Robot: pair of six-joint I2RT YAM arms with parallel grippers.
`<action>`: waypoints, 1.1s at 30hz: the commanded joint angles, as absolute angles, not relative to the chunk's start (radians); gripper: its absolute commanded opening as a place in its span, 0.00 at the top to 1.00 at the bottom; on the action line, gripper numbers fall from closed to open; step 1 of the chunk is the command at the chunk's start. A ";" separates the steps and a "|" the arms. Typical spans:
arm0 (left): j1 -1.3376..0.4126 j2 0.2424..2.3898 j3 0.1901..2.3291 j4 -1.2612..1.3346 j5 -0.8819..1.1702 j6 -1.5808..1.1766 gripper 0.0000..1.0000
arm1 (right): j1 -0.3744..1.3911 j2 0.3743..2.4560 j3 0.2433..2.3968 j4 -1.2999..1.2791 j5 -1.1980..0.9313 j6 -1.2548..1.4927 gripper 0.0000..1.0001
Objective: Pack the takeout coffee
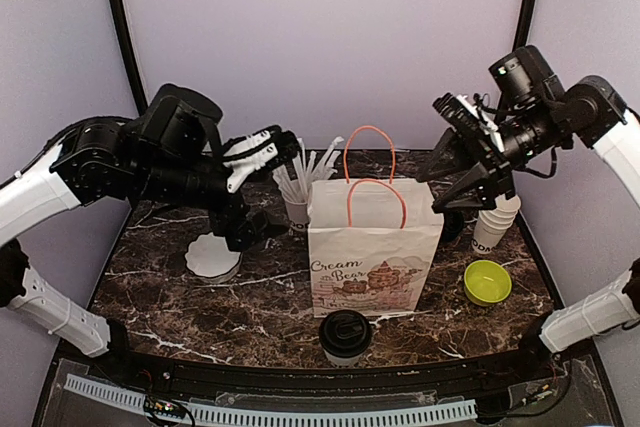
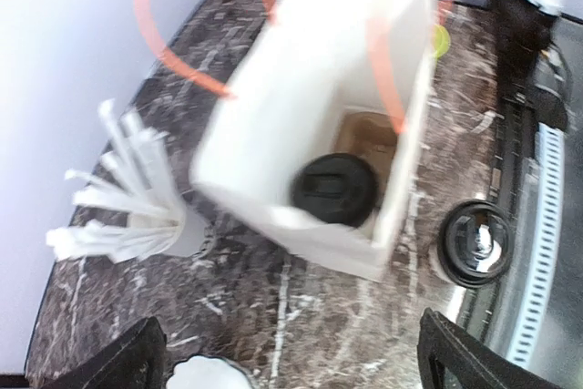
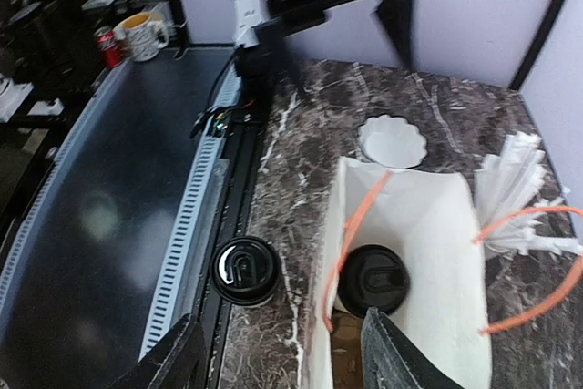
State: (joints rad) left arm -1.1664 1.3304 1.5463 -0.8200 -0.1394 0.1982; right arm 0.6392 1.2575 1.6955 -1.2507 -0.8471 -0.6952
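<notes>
Hanging over the marble table (image 1: pixel 200 317), the left gripper (image 2: pixel 290 321) has its fingers (image 2: pixel 127 362) spread wide with nothing between them. Beyond and below their tips stands the white paper bag (image 1: pixel 375 237) with orange handles, its mouth open toward them. One takeout coffee (image 2: pixel 333 189), seen as a black lid, sits inside the bag on its floor. The second takeout coffee (image 1: pixel 345 335) stands on the table outside the bag, just beside its near wall, off to the side of the left wrist view where the right-hand finger shows. A white cup of wrapped straws (image 1: pixel 297 209) stands on the other side, ahead of the left-hand finger, and a white scalloped dish (image 1: pixel 213 257) lies almost directly beneath that gripper. The right gripper (image 3: pixel 282 316) hovers above the bag's opposite side, its fingers (image 3: pixel 173 362) also apart and holding nothing; the bagged cup lies just ahead of one finger, and the outer cup lies ahead of the other, near the table's edge. Close under the right gripper stands a stack of lidless white cups (image 1: pixel 495 222), with a green bowl (image 1: pixel 487 282) near it on the table.
</notes>
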 commanded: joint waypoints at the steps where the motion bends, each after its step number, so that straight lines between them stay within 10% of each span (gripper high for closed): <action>1: -0.998 1.214 1.392 -0.630 -0.263 0.164 0.01 | 0.840 1.347 1.705 -1.269 -0.723 -0.725 0.42; 10: -0.572 1.067 1.082 -0.213 -0.386 0.074 0.01 | 1.126 1.479 1.535 -1.114 -0.373 -0.685 0.37; 33: -0.486 0.996 0.834 -0.023 -0.315 0.114 0.01 | 1.308 1.677 1.533 -1.086 -0.164 -0.669 0.18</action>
State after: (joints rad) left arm -0.4927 1.0161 0.8352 -0.0566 -0.3183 0.0956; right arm 1.2900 1.6947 1.5406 -1.1130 -0.1986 -0.6746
